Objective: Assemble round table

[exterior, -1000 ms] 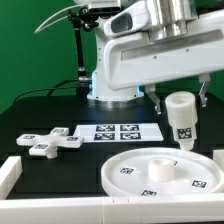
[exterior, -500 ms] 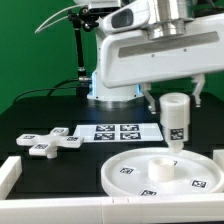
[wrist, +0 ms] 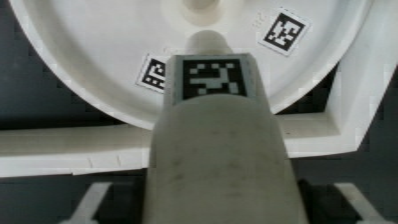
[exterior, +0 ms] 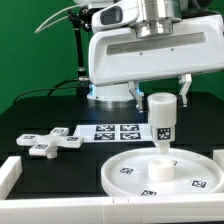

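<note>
While the pincer (exterior: 161,101) grips the post (exterior: 162,124), only the exterior view shows the foot piece (exterior: 50,142)

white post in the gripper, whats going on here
The arm's gripper holds the short post upright over the middle of the round disc. The post's lower end is still just short of the disc's centre, not touching it yet. The cross-shaped foot piece lies untouched at the exterior view's left, beside the marker board.
</note>
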`<action>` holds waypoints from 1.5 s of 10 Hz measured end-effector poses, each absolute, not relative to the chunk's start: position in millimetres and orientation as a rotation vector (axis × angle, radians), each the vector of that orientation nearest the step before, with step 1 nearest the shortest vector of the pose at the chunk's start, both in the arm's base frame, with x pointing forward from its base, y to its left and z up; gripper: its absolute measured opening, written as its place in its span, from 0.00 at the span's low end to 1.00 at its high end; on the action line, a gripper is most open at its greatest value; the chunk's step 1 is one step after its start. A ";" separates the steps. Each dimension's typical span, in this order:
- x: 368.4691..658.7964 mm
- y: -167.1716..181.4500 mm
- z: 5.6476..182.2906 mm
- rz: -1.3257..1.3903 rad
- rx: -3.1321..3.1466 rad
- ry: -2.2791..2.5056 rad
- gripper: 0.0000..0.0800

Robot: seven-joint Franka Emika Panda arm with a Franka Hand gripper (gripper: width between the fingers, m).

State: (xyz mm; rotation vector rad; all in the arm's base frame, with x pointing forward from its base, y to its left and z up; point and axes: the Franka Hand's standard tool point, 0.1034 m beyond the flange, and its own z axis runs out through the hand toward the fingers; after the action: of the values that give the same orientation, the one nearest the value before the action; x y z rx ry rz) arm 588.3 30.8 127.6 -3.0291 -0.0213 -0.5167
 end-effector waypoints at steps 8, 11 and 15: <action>575.9 38.4 115.4 -0.601 -3.053 -0.265 0.51; 571.7 37.2 106.0 -0.580 -3.058 -0.262 0.51; 570.5 38.5 102.8 -0.571 -3.058 -0.265 0.51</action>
State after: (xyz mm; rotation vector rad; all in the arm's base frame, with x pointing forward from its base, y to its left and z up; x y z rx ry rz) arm 570.5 38.5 102.8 -3.0580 -0.2653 -0.5708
